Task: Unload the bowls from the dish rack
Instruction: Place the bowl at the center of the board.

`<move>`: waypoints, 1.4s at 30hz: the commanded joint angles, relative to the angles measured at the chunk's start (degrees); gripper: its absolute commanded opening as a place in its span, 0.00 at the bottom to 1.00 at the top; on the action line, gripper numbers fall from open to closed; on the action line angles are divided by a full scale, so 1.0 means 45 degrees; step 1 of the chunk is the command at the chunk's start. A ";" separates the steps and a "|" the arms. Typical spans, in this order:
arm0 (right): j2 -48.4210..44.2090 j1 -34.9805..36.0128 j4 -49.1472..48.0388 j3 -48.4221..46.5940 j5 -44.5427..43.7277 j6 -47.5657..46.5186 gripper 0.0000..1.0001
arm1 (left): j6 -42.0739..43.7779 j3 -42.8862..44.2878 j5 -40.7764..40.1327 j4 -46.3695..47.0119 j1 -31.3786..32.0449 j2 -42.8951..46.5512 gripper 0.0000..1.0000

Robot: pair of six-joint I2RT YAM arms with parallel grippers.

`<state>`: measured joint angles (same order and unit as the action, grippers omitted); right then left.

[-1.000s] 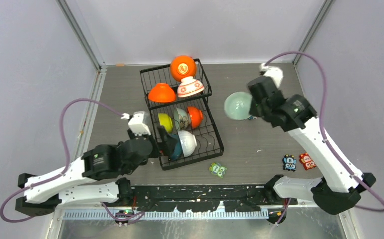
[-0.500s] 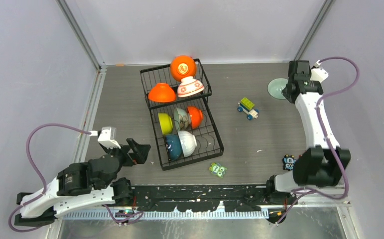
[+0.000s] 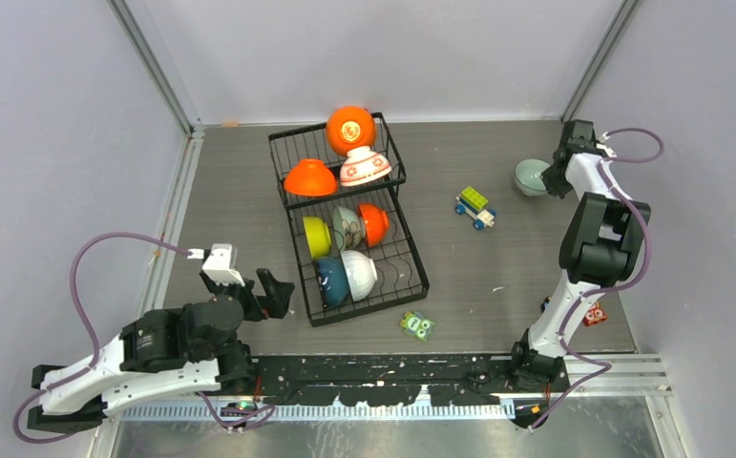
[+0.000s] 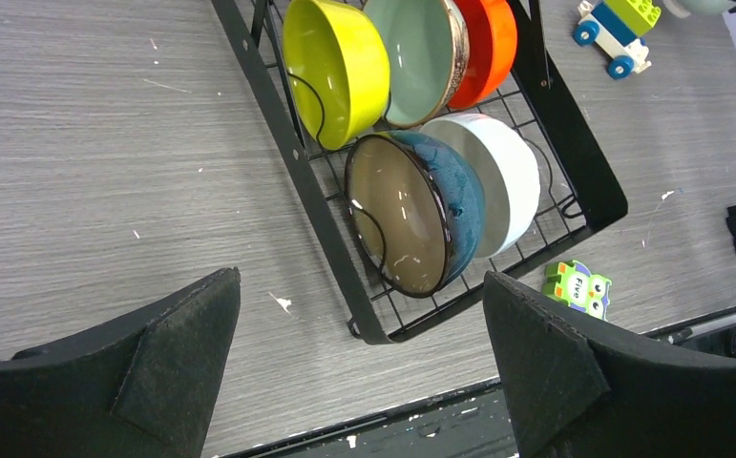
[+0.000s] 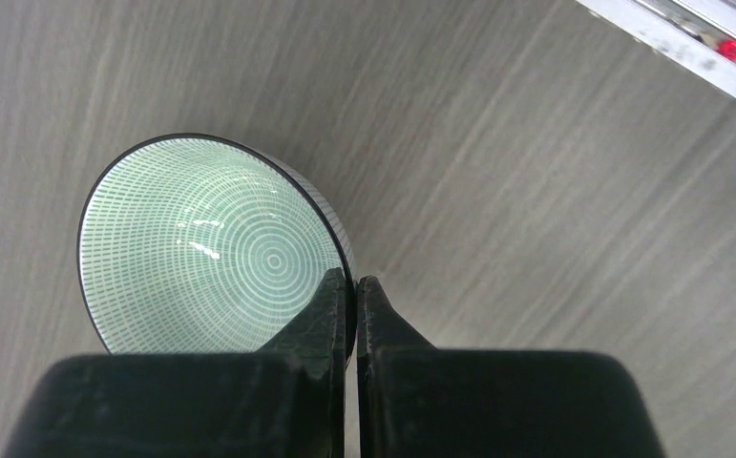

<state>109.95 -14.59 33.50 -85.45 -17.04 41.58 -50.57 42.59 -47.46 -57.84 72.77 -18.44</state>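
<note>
The black wire dish rack (image 3: 404,260) stands mid-table. Its far section holds two orange bowls (image 3: 350,127) and a white floral bowl (image 3: 365,166). The near section holds lime (image 4: 340,67), mint, orange, teal (image 4: 416,215) and white (image 4: 507,176) bowls on edge. My left gripper (image 3: 261,298) hangs open over the table just left of the rack's near corner, with nothing between its fingers. My right gripper (image 5: 355,281) is shut on the rim of a pale mint bowl (image 5: 211,248) at the far right of the table (image 3: 532,176). Whether this bowl rests on the table I cannot tell.
A toy block car (image 3: 474,207) sits between the rack and the mint bowl. A green owl block (image 3: 418,326) lies by the rack's near right corner. A red block (image 3: 593,313) lies near the right arm's base. Enclosure walls stand close on the left, right and back.
My right arm has carried the mint bowl from beside the rack to the far right and lowered it. My left arm has pulled back from the rack toward the near left.
</note>
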 commanded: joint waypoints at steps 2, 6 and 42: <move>0.0311 -0.0349 -0.1905 -0.1360 0.0898 0.0816 0.01 | 0.0442 -0.0224 -0.0097 0.0728 0.0020 0.0191 1.00; 0.0809 -0.0374 -0.2474 -0.1461 0.0951 0.0491 0.01 | 0.0551 -0.0340 -0.0247 0.0860 0.0020 0.0717 1.00; 0.0881 -0.0372 -0.2982 -0.0913 0.1022 -0.0634 0.52 | 0.0238 -0.0091 -0.0466 0.0272 0.0020 0.1064 1.00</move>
<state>118.10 -16.21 22.22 -89.78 -12.69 39.31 -48.93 41.10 -48.45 -56.58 72.77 -13.74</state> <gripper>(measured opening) 0.501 0.996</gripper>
